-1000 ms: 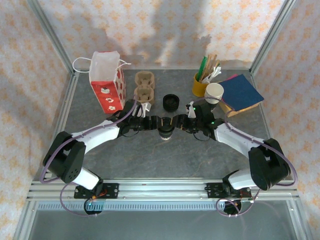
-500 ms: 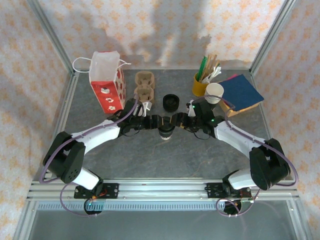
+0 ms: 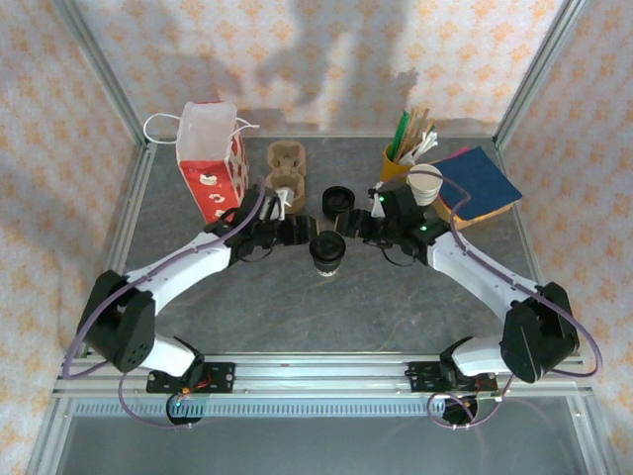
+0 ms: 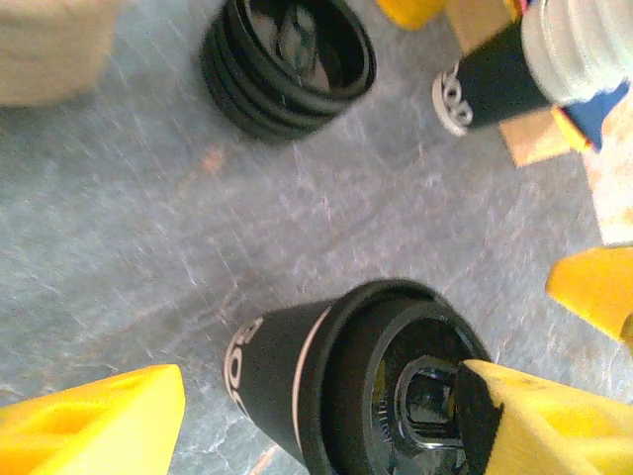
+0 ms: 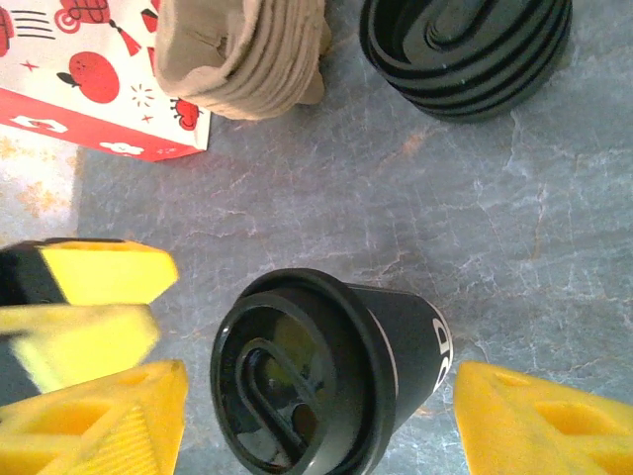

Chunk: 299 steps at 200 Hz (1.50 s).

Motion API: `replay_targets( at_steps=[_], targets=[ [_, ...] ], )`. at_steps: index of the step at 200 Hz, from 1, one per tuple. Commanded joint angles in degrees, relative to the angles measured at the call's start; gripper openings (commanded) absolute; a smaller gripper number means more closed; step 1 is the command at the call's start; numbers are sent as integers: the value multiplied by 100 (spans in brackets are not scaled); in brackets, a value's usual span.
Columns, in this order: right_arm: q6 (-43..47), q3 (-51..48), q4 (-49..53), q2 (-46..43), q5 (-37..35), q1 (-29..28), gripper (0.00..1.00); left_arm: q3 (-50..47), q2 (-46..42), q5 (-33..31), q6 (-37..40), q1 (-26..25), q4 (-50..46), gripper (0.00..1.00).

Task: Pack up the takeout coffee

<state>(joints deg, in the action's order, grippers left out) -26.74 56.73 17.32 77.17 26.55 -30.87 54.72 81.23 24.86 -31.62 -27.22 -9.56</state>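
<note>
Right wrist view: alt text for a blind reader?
A dark paper cup with a round black plastic lid stands on the grey stone-patterned table between the yellow fingers of the open right tool, a gap on each side. Behind it sit a stack of black lids, a stack of brown pulp cup carriers and a red-and-white bag.

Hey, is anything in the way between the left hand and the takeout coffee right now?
Nothing visible is. The takeout coffee sits between the open fingers of the left hand, with only bare table beside it. The stack of black lids stands farther off, out of the path.
</note>
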Motion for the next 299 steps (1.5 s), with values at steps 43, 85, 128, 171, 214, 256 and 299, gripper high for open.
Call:
replay_targets(
  at_steps=[43, 85, 128, 171, 214, 256, 299],
  targets=[
    [711, 765, 679, -35, -1972, -1131, 74, -675, -1601, -1055, -131, 1203, -1, 77],
    [984, 1117, 1058, 542, -2586, -1571, 77, -804, -1937, -1124, -79, 1351, -90, 78],
    [980, 1322, 1388, 1001, -2985, -1779, 82, -957, -1970, -1064, -135, 1351, 2, 78],
    [1003, 1375, 1484, 1193, -3134, -1824, 86, -1003, -1955, -992, -168, 1354, 101, 78],
    [978, 1452, 1576, 1354, -3390, -1941, 84, -1033, -1912, -992, -164, 1359, 86, 78],
    [967, 1482, 1560, 1434, -3332, -2009, 83, -1108, -1866, -944, -169, 1360, 148, 78],
    [932, 1520, 1634, 1560, -3392, -2032, 78, -1111, -1869, -944, -163, 1360, 148, 78]
  ],
)
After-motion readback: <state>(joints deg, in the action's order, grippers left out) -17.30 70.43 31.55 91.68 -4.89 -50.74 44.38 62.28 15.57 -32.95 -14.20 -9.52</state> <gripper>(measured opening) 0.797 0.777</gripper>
